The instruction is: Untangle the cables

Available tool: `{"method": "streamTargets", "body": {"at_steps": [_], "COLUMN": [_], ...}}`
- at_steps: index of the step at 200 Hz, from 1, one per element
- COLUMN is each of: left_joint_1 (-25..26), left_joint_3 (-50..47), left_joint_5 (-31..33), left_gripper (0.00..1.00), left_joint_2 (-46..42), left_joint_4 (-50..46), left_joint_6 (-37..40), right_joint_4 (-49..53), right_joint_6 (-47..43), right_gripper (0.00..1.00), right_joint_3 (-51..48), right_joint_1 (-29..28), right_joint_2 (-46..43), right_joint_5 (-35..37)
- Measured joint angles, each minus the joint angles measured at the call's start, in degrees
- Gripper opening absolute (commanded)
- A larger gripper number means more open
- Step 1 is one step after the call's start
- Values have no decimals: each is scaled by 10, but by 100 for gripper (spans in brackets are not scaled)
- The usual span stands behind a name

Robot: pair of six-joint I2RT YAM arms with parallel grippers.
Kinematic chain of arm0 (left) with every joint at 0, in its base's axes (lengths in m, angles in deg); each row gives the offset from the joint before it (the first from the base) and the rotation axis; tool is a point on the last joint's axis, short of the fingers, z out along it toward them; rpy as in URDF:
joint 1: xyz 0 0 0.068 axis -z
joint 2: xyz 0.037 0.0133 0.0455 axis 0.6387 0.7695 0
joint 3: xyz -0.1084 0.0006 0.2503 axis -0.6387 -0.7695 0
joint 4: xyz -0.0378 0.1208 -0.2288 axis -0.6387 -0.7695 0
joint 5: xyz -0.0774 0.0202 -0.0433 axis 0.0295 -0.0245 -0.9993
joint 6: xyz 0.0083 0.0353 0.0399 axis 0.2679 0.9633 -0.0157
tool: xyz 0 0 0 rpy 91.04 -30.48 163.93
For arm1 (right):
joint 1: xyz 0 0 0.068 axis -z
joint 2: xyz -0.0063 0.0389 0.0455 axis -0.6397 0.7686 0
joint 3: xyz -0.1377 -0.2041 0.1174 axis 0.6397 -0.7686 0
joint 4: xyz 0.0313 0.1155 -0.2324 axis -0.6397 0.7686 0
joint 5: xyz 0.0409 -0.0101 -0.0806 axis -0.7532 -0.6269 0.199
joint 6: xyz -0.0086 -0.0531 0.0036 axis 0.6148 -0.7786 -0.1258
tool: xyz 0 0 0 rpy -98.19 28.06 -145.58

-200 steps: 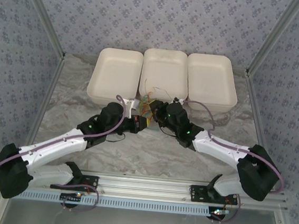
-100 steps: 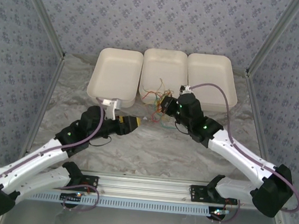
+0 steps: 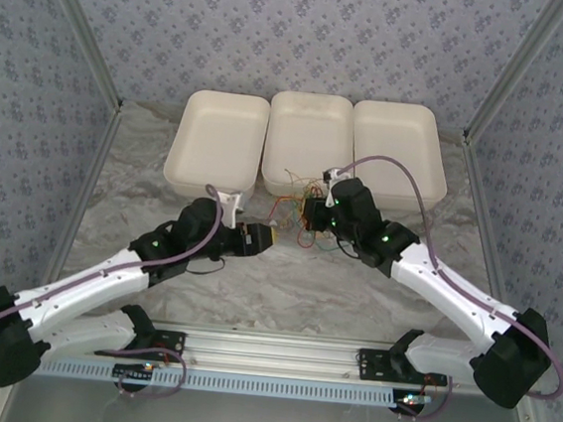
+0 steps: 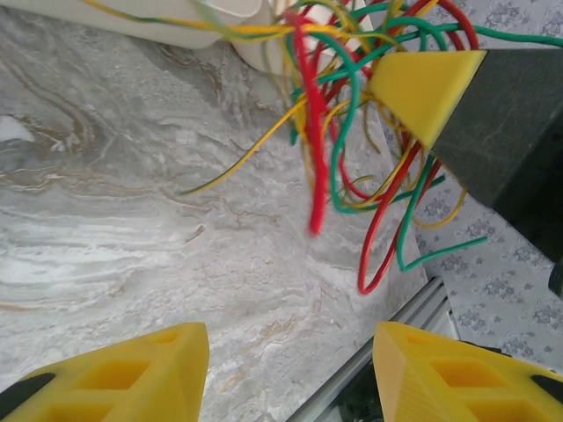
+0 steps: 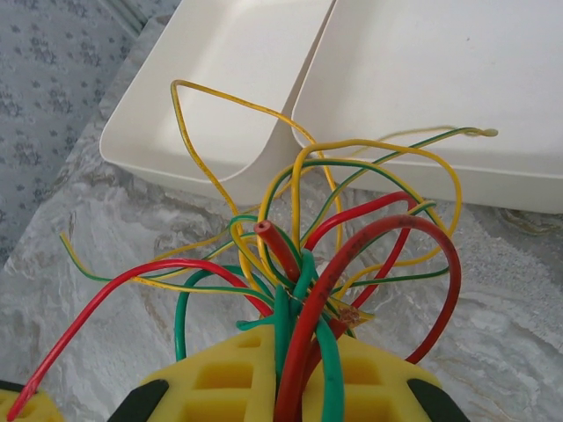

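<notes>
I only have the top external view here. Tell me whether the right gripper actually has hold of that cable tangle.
Observer: Yes. The right wrist view shows the right gripper shut on the cables, with red and green strands pinched between its yellow fingers.
Operator: Now give me the left gripper's jaws.
Observer: The left wrist view shows the left gripper open, with nothing between its fingers; the tangle dangles ahead of it.
Operator: List the wire colours.
Observer: Red, green, yellow, and some striped yellow-green.
</notes>
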Motion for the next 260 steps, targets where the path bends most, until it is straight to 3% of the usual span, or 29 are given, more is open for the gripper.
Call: {"method": "streamTargets", "body": {"at_steps": [76,105,119,179,220,260], "left_joint_1": [11,10,10,4,-99,-137], "left_joint_3": [70,88,89,90,81,68], "left_joint_5": [47,80,88,107,77,19], "left_gripper": [34,14,0,0,0,0], "left_joint_2": [113,121,121,87,-25,-59], "left_joint_4": [40,25,24,-36,-102,-123], "left_joint_6": [10,21,25,45,69,81], "right_joint_4": [-5,-5,-5,4,32,43], "right_joint_6": [5,10,12,4,-24,-40], "right_gripper": [0,0,0,0,0,0], "right_joint_3": [0,0,0,-8,-10,-10], "right_joint_1": [-43,-52,-52,-39,13,15], "right_joint_2": [0,-4,-9,-31,-80,-73], "right_joint_5": [-4,0,3,4,-16,-46]}}
